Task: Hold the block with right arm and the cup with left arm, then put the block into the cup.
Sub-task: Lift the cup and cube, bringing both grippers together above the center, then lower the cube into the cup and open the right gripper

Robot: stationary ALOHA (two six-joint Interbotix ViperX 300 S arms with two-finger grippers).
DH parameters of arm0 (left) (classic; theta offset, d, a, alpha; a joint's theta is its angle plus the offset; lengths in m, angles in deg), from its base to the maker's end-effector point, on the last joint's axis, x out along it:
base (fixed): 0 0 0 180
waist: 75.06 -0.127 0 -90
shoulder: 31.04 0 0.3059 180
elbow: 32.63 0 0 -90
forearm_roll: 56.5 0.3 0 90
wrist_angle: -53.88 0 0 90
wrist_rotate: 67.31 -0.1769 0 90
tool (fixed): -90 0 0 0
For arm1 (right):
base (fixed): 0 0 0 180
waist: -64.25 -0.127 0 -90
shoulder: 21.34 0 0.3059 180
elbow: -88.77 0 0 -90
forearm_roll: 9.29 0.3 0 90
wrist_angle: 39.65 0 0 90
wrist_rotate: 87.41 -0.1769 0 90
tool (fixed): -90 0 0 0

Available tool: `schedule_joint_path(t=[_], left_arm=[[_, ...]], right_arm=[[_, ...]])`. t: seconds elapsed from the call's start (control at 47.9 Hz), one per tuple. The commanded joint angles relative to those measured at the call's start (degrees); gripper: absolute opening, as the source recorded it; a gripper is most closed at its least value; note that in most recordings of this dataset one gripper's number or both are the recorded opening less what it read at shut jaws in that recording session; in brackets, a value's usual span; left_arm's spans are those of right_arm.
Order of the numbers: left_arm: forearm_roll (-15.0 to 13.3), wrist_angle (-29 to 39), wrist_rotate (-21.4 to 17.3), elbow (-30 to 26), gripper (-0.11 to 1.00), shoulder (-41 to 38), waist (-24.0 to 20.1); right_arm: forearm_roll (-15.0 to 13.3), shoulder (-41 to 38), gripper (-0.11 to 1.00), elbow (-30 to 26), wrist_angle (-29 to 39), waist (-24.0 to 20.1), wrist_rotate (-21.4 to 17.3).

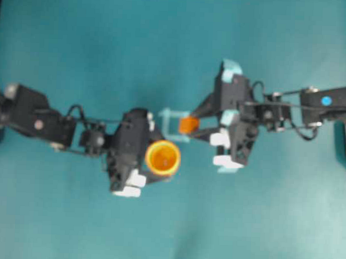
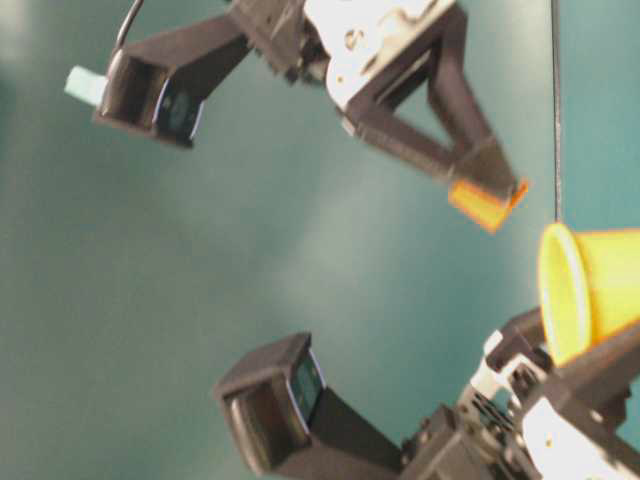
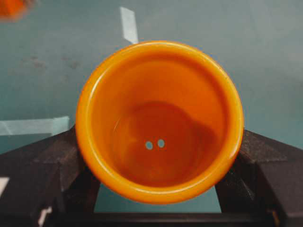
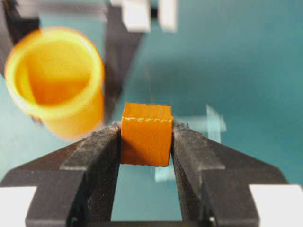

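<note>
My left gripper (image 1: 155, 157) is shut on the cup (image 1: 163, 157), a small round cup with a yellow rim and an orange inside, held above the table with its mouth up. In the left wrist view the cup (image 3: 159, 120) fills the frame between my two black fingers (image 3: 38, 165); its inside holds nothing. My right gripper (image 1: 188, 125) is shut on the block (image 1: 188, 125), a small orange cube. The block (image 4: 147, 135) is pinched between the black fingers (image 4: 94, 151). It hangs a little beyond and to the right of the cup (image 4: 54, 80), apart from the rim.
Pale tape strips (image 3: 129, 23) lie on the teal table (image 1: 164, 49) under the grippers. In the table-level view the block (image 2: 485, 203) hangs above and left of the cup (image 2: 585, 290). The table's dark edges run along the left and right sides.
</note>
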Motion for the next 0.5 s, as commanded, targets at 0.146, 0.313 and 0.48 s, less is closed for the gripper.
schedule_joint_path(t=[0.146, 0.313, 0.48], left_arm=[[0.18, 4.31, -0.44, -3.6, 0.63, -0.18, -2.2], [0.18, 4.75, -0.62, -4.22, 0.63, -0.35, -3.43], [0.18, 4.66, -0.62, -4.66, 0.63, -0.35, -4.04]], right_arm=[[-0.18, -2.81, 0.4, -6.15, -1.23, -1.32, 1.93], [-0.18, -3.87, 0.4, -7.73, -0.97, -2.11, 2.02], [-0.18, -3.87, 0.4, -7.65, -0.97, -2.55, 2.02]])
